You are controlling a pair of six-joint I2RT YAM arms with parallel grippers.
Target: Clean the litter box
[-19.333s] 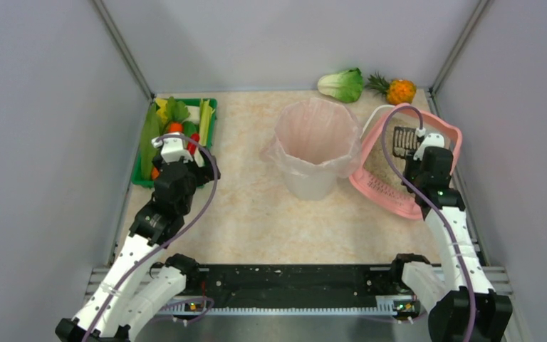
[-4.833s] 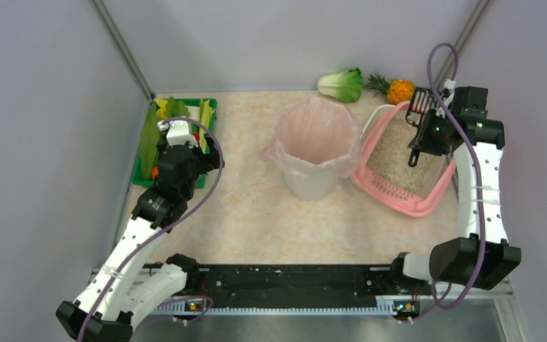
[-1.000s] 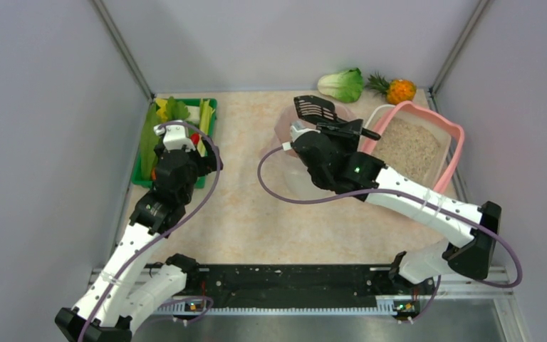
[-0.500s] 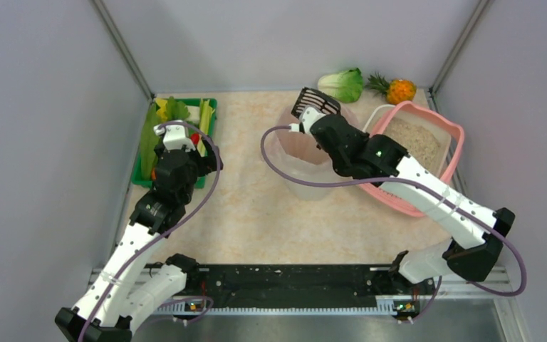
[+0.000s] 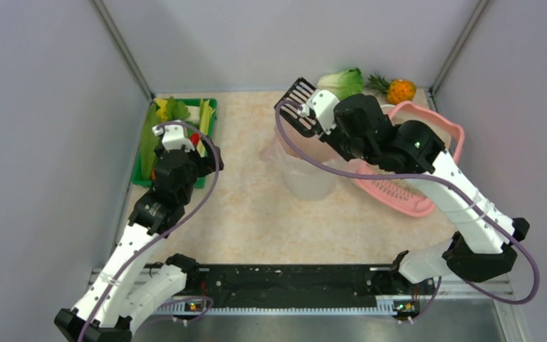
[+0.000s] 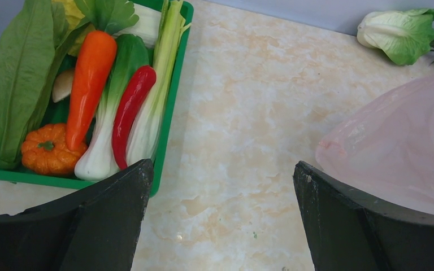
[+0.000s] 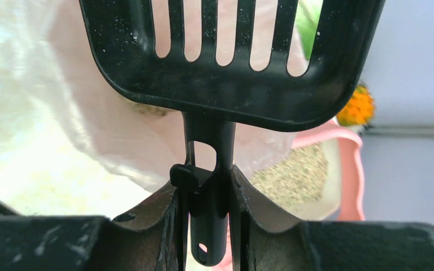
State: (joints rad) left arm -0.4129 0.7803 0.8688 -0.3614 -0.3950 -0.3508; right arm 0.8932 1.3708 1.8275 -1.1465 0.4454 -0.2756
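The pink litter box (image 5: 447,131) with beige granules (image 7: 300,176) sits at the back right, its slotted edge strip (image 5: 393,191) facing the front. My right gripper (image 5: 322,120) is shut on the handle (image 7: 209,195) of a black slotted scoop (image 5: 299,107), which hangs over the back left rim of the white bin. In the right wrist view the scoop blade (image 7: 226,62) fills the top and shows no load. My left gripper (image 6: 220,186) stands open above bare table beside the green tray, holding nothing.
A white bin with a pink liner (image 5: 308,177) stands mid-table under my right arm. A green tray (image 5: 142,167) of vegetables lies at the back left. A cabbage (image 5: 343,80) and a small pineapple (image 5: 400,90) rest against the back wall.
My right arm has lifted and swung the scoop from the litter box to the bin's back left rim, turning the blade. The left arm has not moved.
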